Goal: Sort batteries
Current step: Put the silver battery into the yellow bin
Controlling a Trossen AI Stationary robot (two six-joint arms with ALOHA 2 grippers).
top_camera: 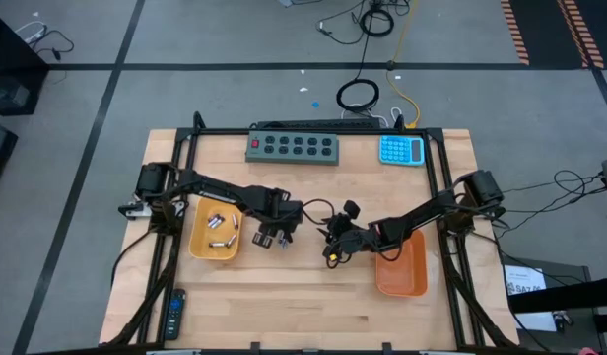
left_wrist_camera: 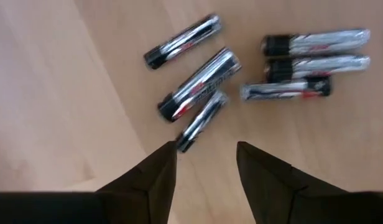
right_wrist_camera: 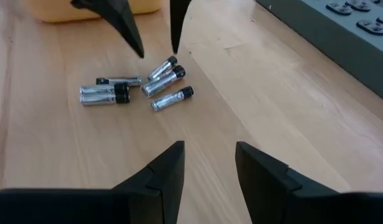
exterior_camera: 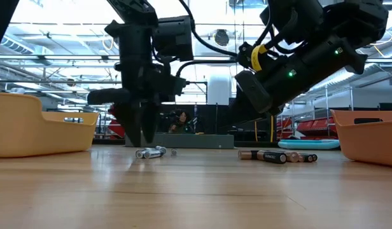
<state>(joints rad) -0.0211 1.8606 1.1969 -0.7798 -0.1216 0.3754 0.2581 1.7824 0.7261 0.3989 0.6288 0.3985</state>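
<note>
Six small silver cylindrical batteries [left_wrist_camera: 198,84] with dark ends are lying loose on the wooden table [top_camera: 313,306]; only the low view is showing black ones [exterior_camera: 270,156] too. Left gripper [left_wrist_camera: 206,163] is hovering over one, fingers apart, holding nothing, and right gripper [right_wrist_camera: 209,163] is waiting nearby, open and empty.

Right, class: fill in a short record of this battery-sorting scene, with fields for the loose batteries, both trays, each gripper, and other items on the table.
loose batteries: six silvery cells clustered on the wood; a few darker ones lie apart
left tray: yellow, holds some batteries
right tray: orange, contents unclear
left gripper: fingers apart, just above the cluster, one tip beside a cell
right gripper: open, empty, facing the cluster from a distance
other items: grey power strip, blue calculator
</note>
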